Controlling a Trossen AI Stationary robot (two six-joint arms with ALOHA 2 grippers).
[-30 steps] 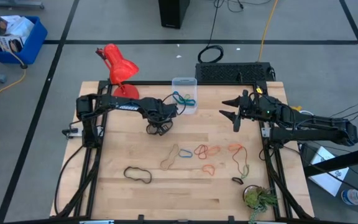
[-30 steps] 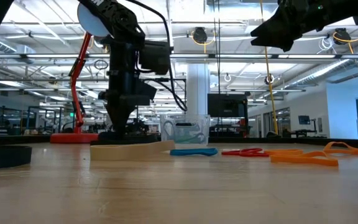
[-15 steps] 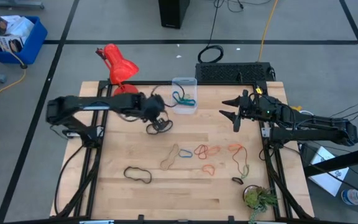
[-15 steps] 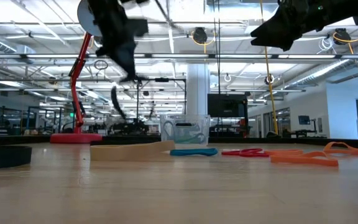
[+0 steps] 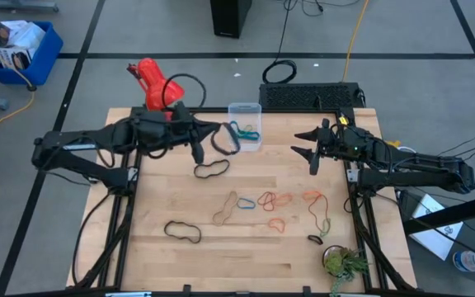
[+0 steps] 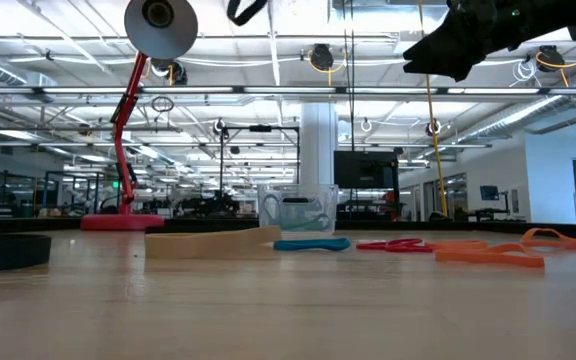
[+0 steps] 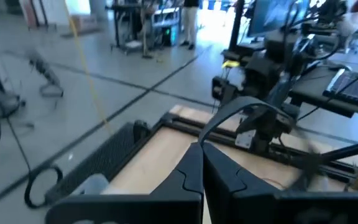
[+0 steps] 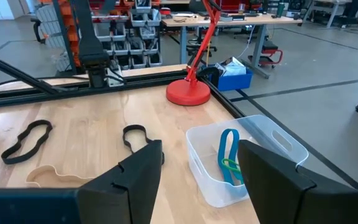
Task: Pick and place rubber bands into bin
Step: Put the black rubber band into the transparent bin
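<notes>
My left gripper is shut on a black rubber band and is raised above the table's far left part, just left of the clear bin. The bin holds blue and green bands. A second black band lies flat on the table below. Tan, blue, red, orange and olive bands and another black band lie toward the near side. My right gripper is open and empty, raised right of the bin. My left gripper pinches the black band's left end between its two shut fingertips. The fingers lie about level and point toward the table's right. The band is lifted clear of the table and stands out beyond the fingertips as an open loop.
A red desk lamp stands at the table's far left corner. A small plant sits at the near right corner. A dark pad lies beyond the far edge. The bin stands at the far edge's middle.
My left gripper has risen from the table near the black band, out of the low view's top, and drawn back toward the table's far side, tipping to about level. One black band has come up with it; another has stayed on the table.
</notes>
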